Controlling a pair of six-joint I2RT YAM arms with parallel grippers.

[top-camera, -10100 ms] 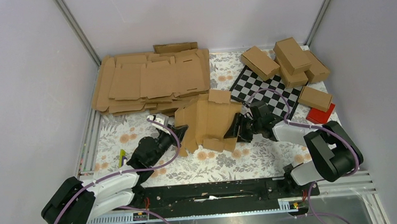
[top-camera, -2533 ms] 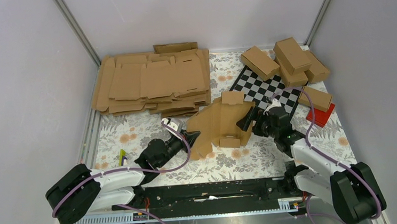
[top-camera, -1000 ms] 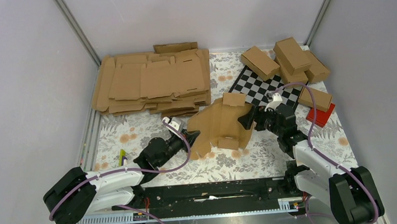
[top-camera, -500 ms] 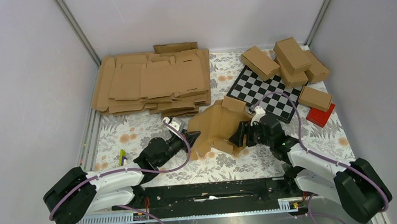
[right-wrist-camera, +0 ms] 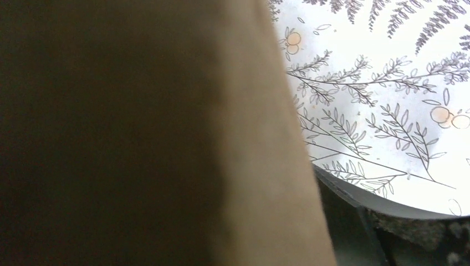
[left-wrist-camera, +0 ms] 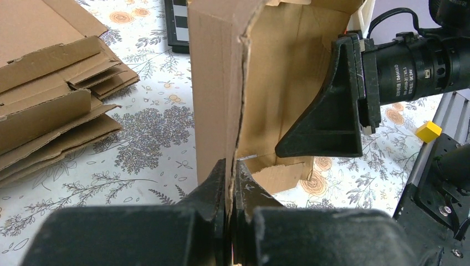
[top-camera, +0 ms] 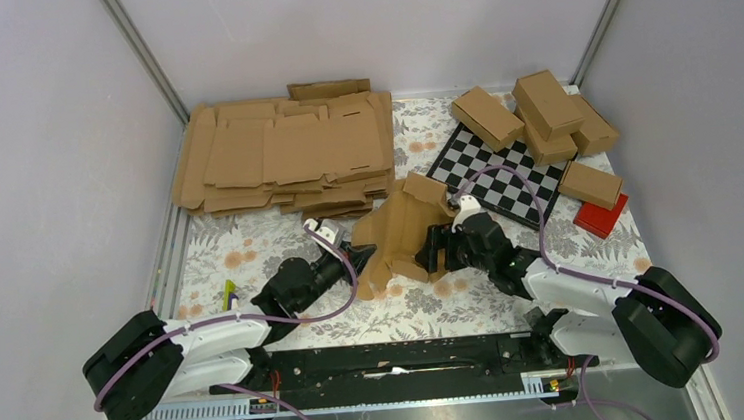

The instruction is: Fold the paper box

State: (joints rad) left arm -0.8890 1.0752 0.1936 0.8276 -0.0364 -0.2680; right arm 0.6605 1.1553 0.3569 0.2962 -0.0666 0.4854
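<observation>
Table (top-camera: 213, 255): covered by a floral cloth, with the two arm bases at its near edge.
Stack of flat cardboard sheets (top-camera: 283, 152): lies at the back left, untidily layered.
Checkered mat (top-camera: 485, 166): black and white, at the back right – turned at an angle.
Folded cartons (top-camera: 548, 104): several plain brown ones, grouped around the mat's far and right sides.
Paper box (top-camera: 398, 230): near the table's middle, between the two grippers, partly folded, panels raised off the cloth.
Left gripper (left-wrist-camera: 230, 169): fingers pressed together, pinching the box's lower left edge.
Right gripper (top-camera: 436, 252): at the box's right side; one black finger (left-wrist-camera: 327, 116) rests against an inner panel – cardboard fills much of its own camera's view, and its fingers stand wide open.
Red box (top-camera: 600, 216): small, at the right edge.
Yellow piece (top-camera: 228, 295): tiny, near the left arm.
</observation>
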